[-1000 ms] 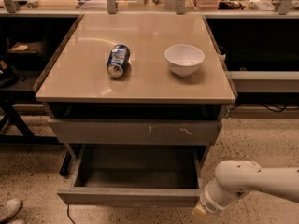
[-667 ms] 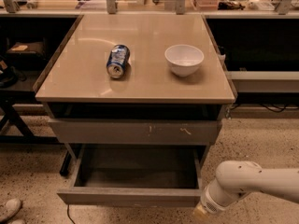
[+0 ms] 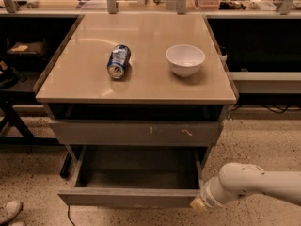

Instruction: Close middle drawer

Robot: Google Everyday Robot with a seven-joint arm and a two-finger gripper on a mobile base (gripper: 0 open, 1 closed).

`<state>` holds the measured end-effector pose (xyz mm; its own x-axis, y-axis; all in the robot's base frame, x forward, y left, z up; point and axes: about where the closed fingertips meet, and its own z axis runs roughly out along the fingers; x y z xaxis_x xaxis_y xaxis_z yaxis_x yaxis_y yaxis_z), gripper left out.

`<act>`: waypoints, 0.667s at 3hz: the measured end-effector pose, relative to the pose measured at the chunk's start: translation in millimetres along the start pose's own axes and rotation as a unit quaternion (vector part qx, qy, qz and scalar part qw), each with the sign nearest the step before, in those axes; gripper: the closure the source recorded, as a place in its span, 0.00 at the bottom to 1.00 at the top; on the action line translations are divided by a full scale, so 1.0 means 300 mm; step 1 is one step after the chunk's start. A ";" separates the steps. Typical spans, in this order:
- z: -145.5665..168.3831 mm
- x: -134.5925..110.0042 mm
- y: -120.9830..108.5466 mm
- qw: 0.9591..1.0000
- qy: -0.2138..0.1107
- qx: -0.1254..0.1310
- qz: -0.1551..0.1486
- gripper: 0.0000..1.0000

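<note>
The middle drawer (image 3: 127, 197) is the wide, shallow grey one pulled far out at the bottom of the cabinet. Its front panel is plain and its grey box (image 3: 141, 172) is open to view and holds nothing. My white arm comes in from the lower right. My gripper (image 3: 196, 203) is at the right end of the drawer's front panel, at or against its corner. Above the open drawer sits a taller grey drawer front (image 3: 136, 133) with pale scratch marks, pushed in.
On the beige tabletop (image 3: 141, 86) lie a blue soda can (image 3: 118, 61) on its side and a white bowl (image 3: 185, 59). Dark shelving stands to the left and right. A shoe (image 3: 8, 212) is on the speckled floor at the lower left.
</note>
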<state>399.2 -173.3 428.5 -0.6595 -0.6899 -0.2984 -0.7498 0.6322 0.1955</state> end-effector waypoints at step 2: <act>0.011 -0.065 -0.069 0.999 -0.042 0.031 0.011 1.00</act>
<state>427.8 -171.7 427.1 -0.6664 -0.6459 -0.3725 -0.7292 0.6687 0.1451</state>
